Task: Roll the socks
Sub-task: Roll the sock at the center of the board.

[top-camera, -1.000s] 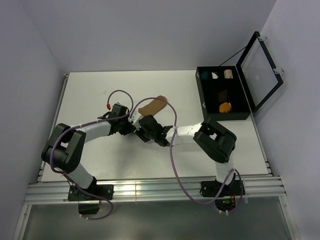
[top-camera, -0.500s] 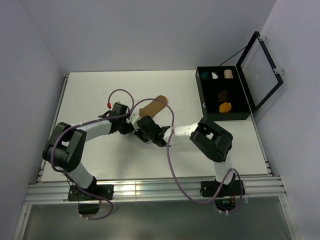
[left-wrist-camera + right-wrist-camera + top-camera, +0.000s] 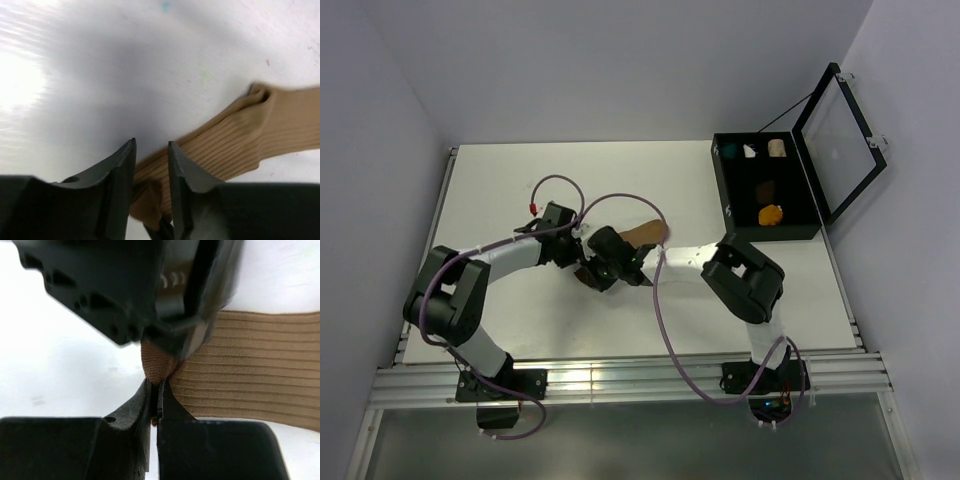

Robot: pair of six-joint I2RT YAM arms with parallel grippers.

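Note:
The tan sock [image 3: 645, 232] lies at mid-table, its near end bunched into a fold. My left gripper [image 3: 582, 258] and right gripper [image 3: 598, 272] meet at that fold. In the left wrist view the left gripper [image 3: 151, 150] stands narrowly apart with the folded fabric [image 3: 240, 135] loose between the jaws. In the right wrist view the right gripper [image 3: 156, 387] is shut on the tip of the fold, and the ribbed sock [image 3: 250, 370] stretches to the right. The dark brown sock [image 3: 767, 187] and the mustard-orange sock [image 3: 771, 214] lie in the black case.
The open black case [image 3: 718, 185] stands at the back right, its clear lid [image 3: 840, 140] raised to the right. Its far row holds teal [image 3: 728, 152], white [image 3: 750, 151] and cream [image 3: 778, 147] bundles. Purple cables loop over both arms.
Both grippers have moved slightly nearer and to the left, together at the sock's end. The sock's free end has shifted right and nearer.

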